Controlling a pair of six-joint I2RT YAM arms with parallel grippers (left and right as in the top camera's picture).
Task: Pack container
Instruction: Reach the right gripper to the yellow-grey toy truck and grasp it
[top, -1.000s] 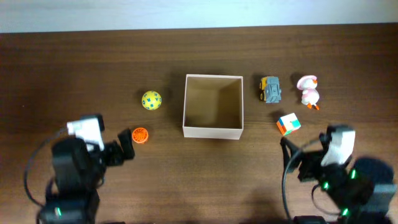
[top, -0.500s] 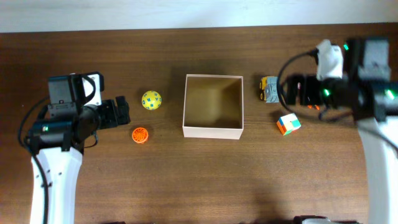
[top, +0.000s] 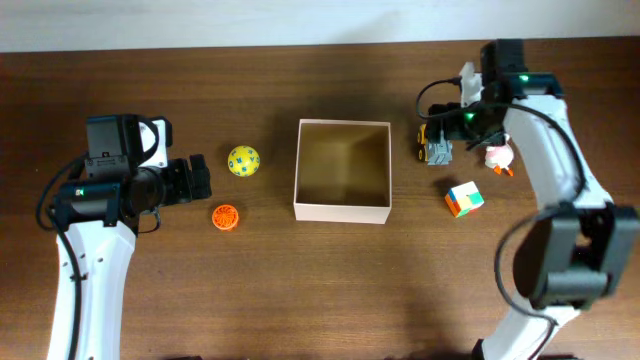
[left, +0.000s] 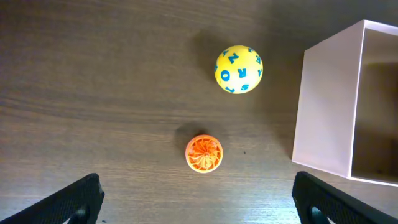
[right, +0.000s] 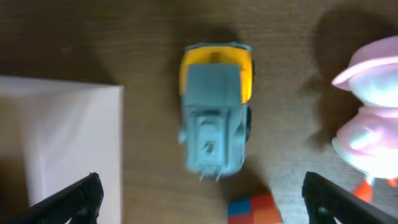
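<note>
The container (top: 341, 212), a square white-walled box with a tan inside, stands empty at mid-table. To its left lie a yellow ball with blue letters (top: 243, 161) and a small orange round toy (top: 225, 216). To its right are a grey and yellow toy truck (top: 436, 148), a pink duck figure (top: 497, 152) and a coloured cube (top: 463, 199). My left gripper (top: 195, 180) is open and empty, just left of the ball and orange toy. My right gripper (top: 440, 118) is open and empty above the truck (right: 214, 112).
The left wrist view shows the ball (left: 239, 69), the orange toy (left: 204, 153) and the container's left wall (left: 323, 106). The right wrist view shows the duck (right: 370, 118) on the right, the cube (right: 252, 208) low down and the container's wall (right: 62, 137) on the left.
Both arms have moved from the front of the table. The right gripper swung to the back, over the truck. The left gripper moved up beside the ball and orange toy.
</note>
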